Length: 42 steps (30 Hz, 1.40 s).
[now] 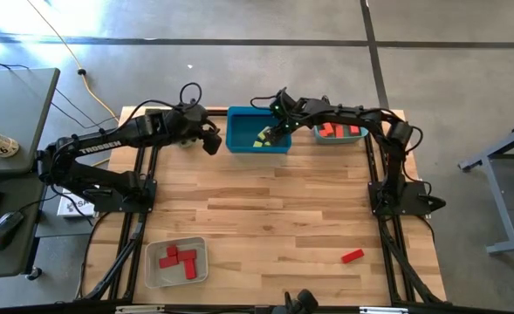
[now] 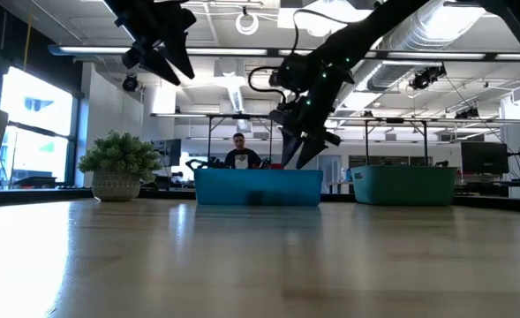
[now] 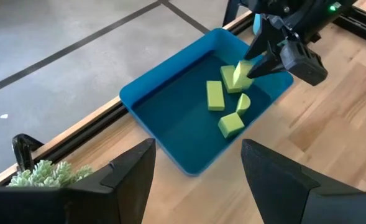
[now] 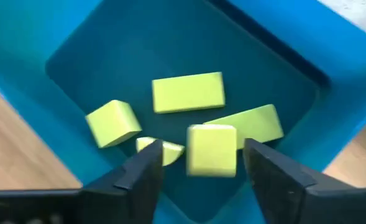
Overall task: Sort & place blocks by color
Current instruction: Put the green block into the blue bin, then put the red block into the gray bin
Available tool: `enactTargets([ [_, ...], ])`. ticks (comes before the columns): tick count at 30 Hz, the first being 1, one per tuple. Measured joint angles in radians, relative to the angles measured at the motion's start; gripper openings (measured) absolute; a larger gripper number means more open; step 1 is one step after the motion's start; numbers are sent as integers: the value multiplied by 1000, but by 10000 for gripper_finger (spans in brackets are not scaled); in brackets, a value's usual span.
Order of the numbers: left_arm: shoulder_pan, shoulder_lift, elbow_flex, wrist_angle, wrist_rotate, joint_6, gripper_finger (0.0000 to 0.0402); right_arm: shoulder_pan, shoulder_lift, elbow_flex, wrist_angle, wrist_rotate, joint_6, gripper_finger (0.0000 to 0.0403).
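Over the blue tray (image 1: 239, 139), at twelve o'clock on the table, the right gripper (image 4: 198, 163) lets go of a yellow-green block (image 4: 211, 150). Fingers should stay wide and lift straight up. The left gripper (image 3: 195, 180) waits nearby, open.

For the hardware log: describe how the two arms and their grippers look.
Both arms are dark, jointed, with black cables looping along them. The left arm carries white TROSSEN lettering. The right arm shows small green lights near its wrist. Left gripper and right gripper each have two dark, angular fingers.
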Motion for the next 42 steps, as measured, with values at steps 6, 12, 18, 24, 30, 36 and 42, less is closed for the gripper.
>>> enactTargets([
  [6, 0, 0, 0, -3, 0, -1, 227, 1, -7, 7, 7, -55, -10, 249],
  [12, 0, 0, 0, -3, -1, 0, 227, 13, -67, 7, 3, -80, -67, 248],
  [18, 0, 0, 0, -3, -3, 0, 227, 59, -151, 7, -69, -95, -134, 240],
  [24, 0, 0, 0, -2, -3, 9, 227, 121, -220, 8, -217, -116, -133, 240],
  [30, 0, 0, 0, -2, -3, 53, 227, 210, -271, 8, -402, -113, -133, 240],
  [36, 0, 0, 0, -2, 86, 54, 227, 327, -291, 7, -561, -109, -133, 240],
  [42, -19, 1, 0, -3, 149, 54, 227, 470, -296, -30, -644, -104, -25, 240],
])
